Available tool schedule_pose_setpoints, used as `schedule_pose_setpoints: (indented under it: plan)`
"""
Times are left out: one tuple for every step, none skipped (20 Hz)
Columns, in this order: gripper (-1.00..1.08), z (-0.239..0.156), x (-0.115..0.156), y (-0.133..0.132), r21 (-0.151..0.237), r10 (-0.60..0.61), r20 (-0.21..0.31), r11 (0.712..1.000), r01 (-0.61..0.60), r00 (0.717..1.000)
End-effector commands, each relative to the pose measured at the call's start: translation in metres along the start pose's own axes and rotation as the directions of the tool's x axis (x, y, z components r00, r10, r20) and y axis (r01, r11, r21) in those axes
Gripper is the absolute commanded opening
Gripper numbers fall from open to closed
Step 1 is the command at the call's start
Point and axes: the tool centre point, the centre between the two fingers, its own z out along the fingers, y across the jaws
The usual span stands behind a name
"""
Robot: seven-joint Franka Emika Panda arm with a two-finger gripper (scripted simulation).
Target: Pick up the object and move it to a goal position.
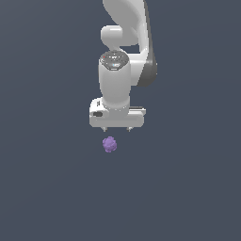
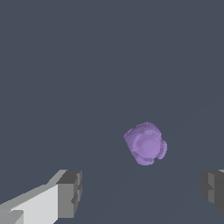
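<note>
The object (image 1: 109, 144) lies free just under the wide-open, empty gripper (image 1: 116, 128), so this looks like the approach; next, lower and centre the fingers (image 2: 70, 192) around it

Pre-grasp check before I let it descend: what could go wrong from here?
1. The purple lump is small and bumpy; a roundish shape may roll or squirt out as the fingers close.
2. In the wrist view the lump does not sit squarely between the open pincer's fingers, so a straight descent might clip it or miss.
3. In the exterior view the lump sits off the pincer's centre.
</note>
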Motion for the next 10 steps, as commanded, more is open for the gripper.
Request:
schedule_pose_setpoints:
  plan:
    - [1.0, 0.0, 0.0, 0.0, 0.0, 0.0, 0.0, 1.0, 0.0, 1.0]
    - [1.0, 0.0, 0.0, 0.0, 0.001, 0.0, 0.0, 1.0, 0.0, 1.0]
    - [1.0, -0.001, 0.0, -0.002, 0.003, 0.0, -0.002, 1.0, 0.0, 1.0]
    - [1.0, -0.003, 0.001, -0.004, 0.006, -0.001, -0.004, 1.0, 0.001, 1.0]
    - [1.0, -0.005, 0.002, -0.006, 0.01, -0.001, -0.007, 1.0, 0.001, 1.0]
    - [1.0, -0.007, 0.002, -0.01, 0.016, -0.002, -0.01, 1.0, 0.002, 1.0]
    - [1.0, -0.01, 0.003, -0.014, 0.023, -0.003, -0.015, 1.0, 0.003, 1.0]
    - [1.0, -0.013, 0.004, -0.017, 0.028, -0.004, -0.018, 1.0, 0.004, 1.0]
    - [1.0, -0.015, 0.005, -0.02, 0.033, -0.005, -0.021, 0.999, 0.005, 1.0]
    - [1.0, -0.016, 0.005, -0.022, 0.036, -0.005, -0.023, 0.999, 0.006, 1.0]
